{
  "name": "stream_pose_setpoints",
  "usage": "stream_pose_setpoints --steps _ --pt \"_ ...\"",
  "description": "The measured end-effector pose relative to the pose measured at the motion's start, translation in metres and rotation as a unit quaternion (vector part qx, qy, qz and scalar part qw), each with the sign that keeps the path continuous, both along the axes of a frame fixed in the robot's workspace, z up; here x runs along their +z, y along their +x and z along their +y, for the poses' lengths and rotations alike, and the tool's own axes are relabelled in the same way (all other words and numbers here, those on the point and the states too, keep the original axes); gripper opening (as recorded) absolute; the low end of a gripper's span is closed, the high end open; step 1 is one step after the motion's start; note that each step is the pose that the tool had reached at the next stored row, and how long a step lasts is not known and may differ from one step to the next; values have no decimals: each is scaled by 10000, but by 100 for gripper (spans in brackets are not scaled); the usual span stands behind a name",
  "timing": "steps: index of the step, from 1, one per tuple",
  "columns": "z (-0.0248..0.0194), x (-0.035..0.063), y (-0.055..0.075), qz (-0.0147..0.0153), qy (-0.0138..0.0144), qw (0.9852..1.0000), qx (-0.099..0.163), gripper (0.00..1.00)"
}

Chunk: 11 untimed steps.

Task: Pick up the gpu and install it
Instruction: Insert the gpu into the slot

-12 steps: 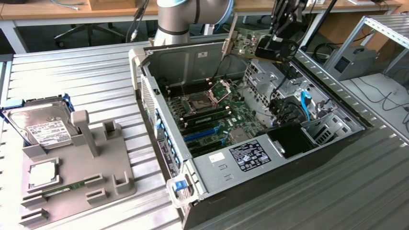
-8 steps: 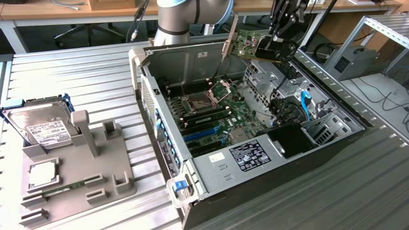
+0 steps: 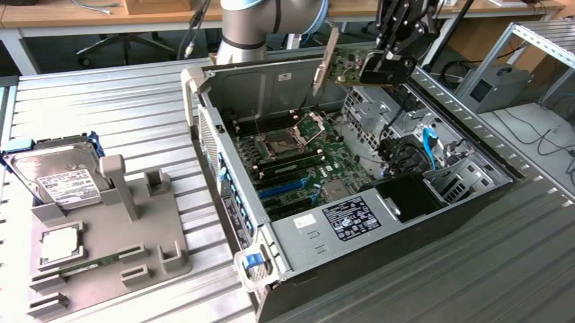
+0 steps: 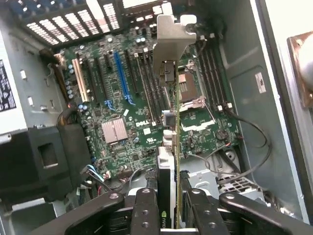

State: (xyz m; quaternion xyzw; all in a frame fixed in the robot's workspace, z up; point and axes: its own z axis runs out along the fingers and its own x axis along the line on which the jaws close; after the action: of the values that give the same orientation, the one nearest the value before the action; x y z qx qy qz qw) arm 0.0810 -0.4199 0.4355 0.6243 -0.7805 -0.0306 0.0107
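Black fingers (image 4: 144,211) of my gripper (image 4: 168,215) stand partly closed, clamped on either face of the gpu (image 4: 167,147), which I hold edge-on with its silver end bracket (image 4: 173,44) pointing away from my wrist. Card hangs in the air over the open computer case (image 3: 269,87), above the motherboard (image 4: 122,112) and near the case's far edge, not touching the board. Case lies on its side, panel off, in the middle of the ridged metal worktop (image 3: 108,108); grey holder tray (image 3: 134,235) sits toward the worktop's near corner on the exterior view's left, a hard drive (image 3: 58,178) just beside its far end.
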Motion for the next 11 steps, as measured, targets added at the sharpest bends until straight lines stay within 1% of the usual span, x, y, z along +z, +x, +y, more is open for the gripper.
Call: stream_pose_setpoints --steps 2,4,7,8,11 --pt "0 -1 0 0 -2 9997 231 27" --pt "0 -2 0 0 -3 9993 382 27" --pt "0 -4 0 0 -4 9980 636 27" --pt "0 -5 0 0 -4 9970 768 27" --pt "0 -5 0 0 -4 9968 798 27"
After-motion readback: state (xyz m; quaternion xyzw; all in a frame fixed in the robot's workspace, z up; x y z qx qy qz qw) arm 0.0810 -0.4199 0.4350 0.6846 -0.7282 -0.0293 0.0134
